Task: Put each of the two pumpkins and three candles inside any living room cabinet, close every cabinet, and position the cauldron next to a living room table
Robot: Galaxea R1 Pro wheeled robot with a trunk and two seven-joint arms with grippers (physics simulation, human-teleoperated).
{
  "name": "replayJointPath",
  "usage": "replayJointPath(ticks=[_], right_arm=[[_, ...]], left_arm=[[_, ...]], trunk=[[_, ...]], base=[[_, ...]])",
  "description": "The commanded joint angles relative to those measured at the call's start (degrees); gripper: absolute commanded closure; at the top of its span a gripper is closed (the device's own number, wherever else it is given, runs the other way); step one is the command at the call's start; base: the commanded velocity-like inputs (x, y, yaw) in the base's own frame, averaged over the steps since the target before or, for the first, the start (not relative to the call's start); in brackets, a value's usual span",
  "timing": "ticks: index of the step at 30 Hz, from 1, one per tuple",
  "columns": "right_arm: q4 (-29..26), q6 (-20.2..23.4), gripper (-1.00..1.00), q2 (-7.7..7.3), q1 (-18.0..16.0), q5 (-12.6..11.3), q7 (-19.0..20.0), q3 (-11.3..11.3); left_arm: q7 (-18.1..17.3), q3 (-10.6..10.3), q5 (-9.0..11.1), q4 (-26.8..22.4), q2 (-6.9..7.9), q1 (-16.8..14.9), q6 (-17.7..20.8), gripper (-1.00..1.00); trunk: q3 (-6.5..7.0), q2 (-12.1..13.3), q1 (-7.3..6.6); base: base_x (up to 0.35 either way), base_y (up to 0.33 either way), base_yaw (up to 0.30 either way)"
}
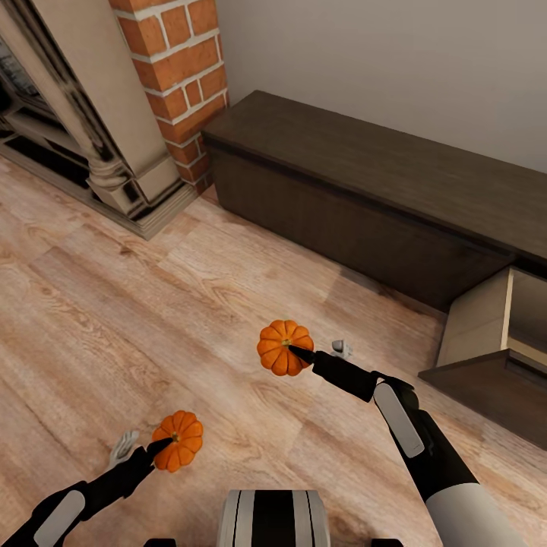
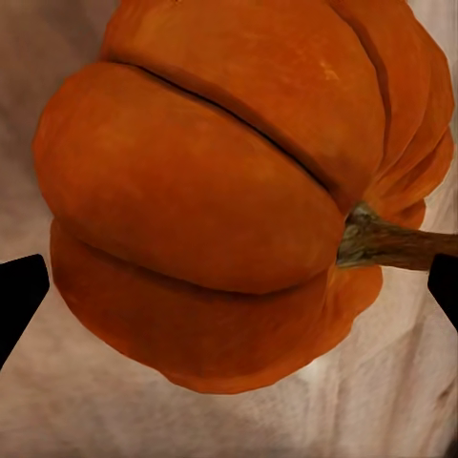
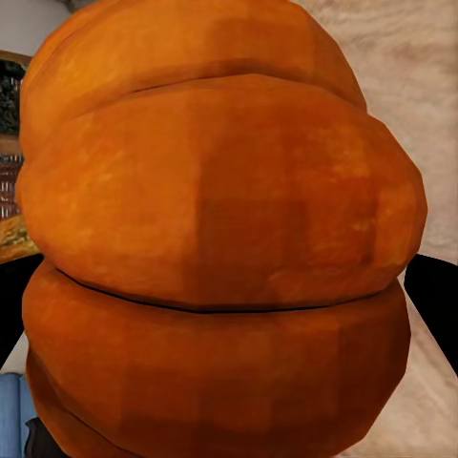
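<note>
Pumpkins: 2, both held above the plank floor [image 1: 114, 304].
Left pumpkin [image 1: 178, 440]: clamped in my left gripper [image 1: 162, 446], fingers closed on its sides.
Right pumpkin [image 1: 284, 347]: clamped in my right gripper [image 1: 298, 351], likewise closed.
Cabinet [image 1: 365, 167]: along the wall ahead; 1 drawer [image 1: 494, 334] open at its right.
Surroundings: brick chimney [image 1: 178, 61], stone fireplace surround [image 1: 99, 114].
</note>
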Motion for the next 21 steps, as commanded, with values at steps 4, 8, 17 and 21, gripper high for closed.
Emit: replayJointPath(ticks=[4,8,17,21], right_arm=[[0.0,0.3,1.0,-0.03,0.0,-0.3,-0.1,0.0],[0.0,0.3,1.0,-0.03,0.0,-0.4,-0.1,0.0],[0.0,0.3,1.0,-0.05,0.0,-0.4,-0.1,0.0],[0.0,0.2,1.0,-0.08,0.0,-0.4,0.0,0.0]], left_arm=[[0.0,-0.2,0.6,0.0,0.15,0.0,-0.1,-1.0],[0.0,-0.1,0.6,-0.2,0.3,0.0,-1.7,-1.0],[-0.2,0.5,0.7,-0.2,0.69,-0.1,-2.3,-1.0],[-0.2,0.6,0.7,-0.3,1.05,-0.1,-2.3,-1.0]], trunk=[[-0.03,0.0,-0.01],[-0.03,0.0,-0.01],[-0.47,0.0,0.04],[-0.7,-0.1,0.07]], base=[[0.0,0.0,0.0],[0.0,0.0,0.0],[0.0,0.0,0.0],[0.0,0.0,0.0]])
